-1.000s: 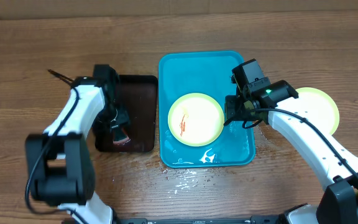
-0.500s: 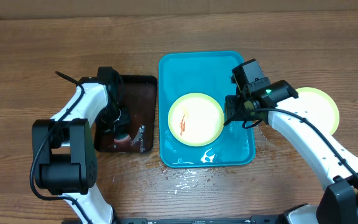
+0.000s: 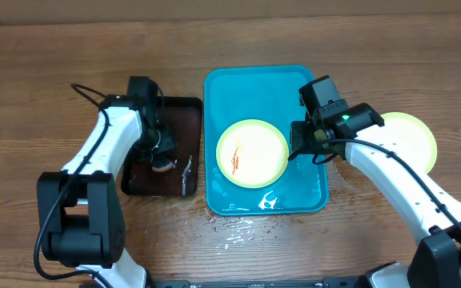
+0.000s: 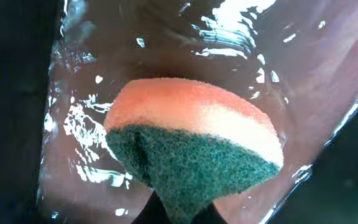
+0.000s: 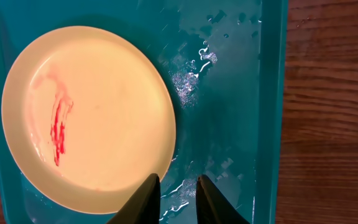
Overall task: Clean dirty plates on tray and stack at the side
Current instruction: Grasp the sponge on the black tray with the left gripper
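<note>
Wooden table (image 3: 38, 64), wet setup. Right gripper (image 5: 176, 185) hovers, narrowed, beside the right rim of the sauce-smeared plate (image 5: 86, 118), inside the turquoise tray (image 5: 271, 93); it isn't biting. The plate looks light, stiff and slippery, so probably pinch the rim. Left gripper (image 3: 160, 154), left of the tray, clamps a sponge (image 4: 191, 149).

Glossy, smooth plastic on the large turquoise rectangular tray (image 3: 246, 86), filmed and beaded with water along its right and near edges. Smooth, softly shiny finish on the round cream plate with pale green rim (image 3: 252, 154), streaked with red sauce. Wet, mirror-like sheen across the smaller dark brown tray (image 3: 186, 120). Porous orange foam and a coarse, fibrous dark green scouring face on the sponge (image 4: 191, 124). Matt, grained wood for the brown table (image 3: 46, 72).
</note>
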Robot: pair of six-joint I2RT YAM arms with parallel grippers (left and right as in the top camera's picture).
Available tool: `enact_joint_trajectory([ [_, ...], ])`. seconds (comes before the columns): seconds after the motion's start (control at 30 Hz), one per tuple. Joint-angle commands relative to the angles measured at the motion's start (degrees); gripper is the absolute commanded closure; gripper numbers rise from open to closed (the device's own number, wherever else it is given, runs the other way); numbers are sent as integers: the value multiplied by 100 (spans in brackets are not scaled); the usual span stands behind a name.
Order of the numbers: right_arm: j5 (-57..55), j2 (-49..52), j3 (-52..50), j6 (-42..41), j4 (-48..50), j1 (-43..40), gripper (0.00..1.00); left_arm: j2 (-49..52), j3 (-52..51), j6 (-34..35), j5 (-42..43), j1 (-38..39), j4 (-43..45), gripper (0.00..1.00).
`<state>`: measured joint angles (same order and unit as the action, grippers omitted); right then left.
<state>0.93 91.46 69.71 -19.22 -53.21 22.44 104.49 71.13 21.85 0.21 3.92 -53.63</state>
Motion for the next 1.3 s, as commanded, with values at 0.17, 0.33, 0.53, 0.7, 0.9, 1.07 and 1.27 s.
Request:
enact_joint_trajectory([
  [0.17,-90,-7,81,-28,-26,-39,78,179,-168,-107,-188,125,225,91],
  [0.33,-87,-7,81,-26,-28,-39,78,179,-166,-107,-181,125,98,82],
  [0.53,-90,-7,81,-26,-28,-39,78,177,-164,-107,-164,125,4,51],
  [0.7,-90,-7,81,-26,-26,-39,77,166,-160,-107,-164,125,-83,47],
  [0.9,-90,-7,81,-26,-26,-39,75,144,-79,-107,-162,125,-223,48],
  [1.07,-87,-7,81,-26,-28,-39,71,39,61,-107,-162,125,-328,48],
  [1.27,-87,-4,81,-26,-17,-39,70,-234,116,-107,-15,125,-334,48],
])
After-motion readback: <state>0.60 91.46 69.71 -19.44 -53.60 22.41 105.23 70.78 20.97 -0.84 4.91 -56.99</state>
